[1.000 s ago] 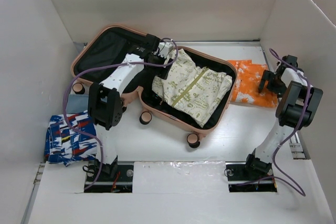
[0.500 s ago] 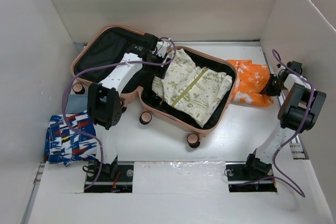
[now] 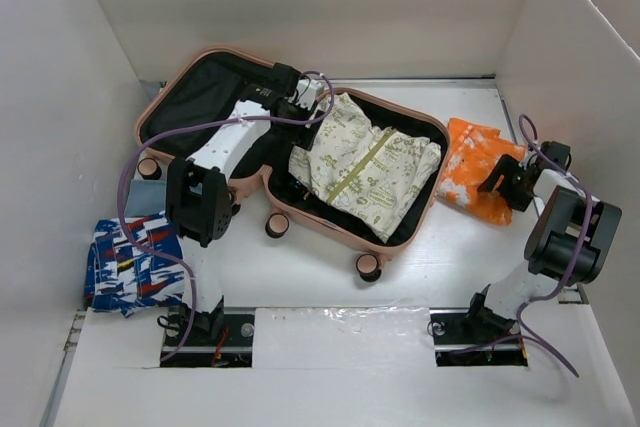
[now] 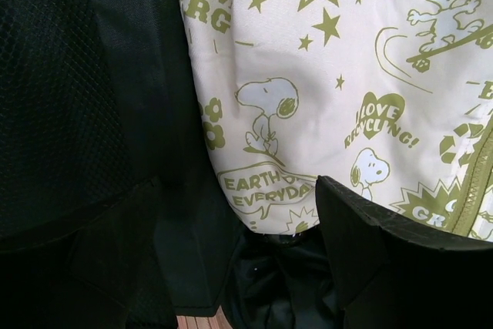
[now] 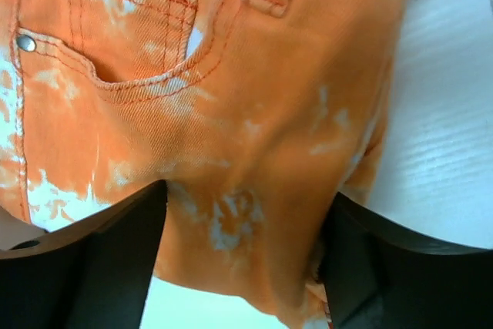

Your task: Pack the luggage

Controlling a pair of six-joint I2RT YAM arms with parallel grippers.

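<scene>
The orange, white-bleached denim garment [image 5: 254, 113], spread flat a second ago, is now seen turned a little but still lying flat at the right gripper [image 3: 503, 183]. Its fingers stand apart with cloth filling the gap, and whether the cloth is pinched cannot be told. The next item's transfer is judged to be starting. The small salmon-pink hard-shell suitcase [image 3: 322, 231] lies open mid-table, and a cream zip garment with green cartoon print [image 3: 365, 172] is already laid in its right half. The left gripper [image 3: 308, 110] is held over that garment's edge, jaws apart, nothing clamped. "EARTH", "EVERYDA" and "LOVE RECYCLING!" can be read among Snoopy figures.
</scene>
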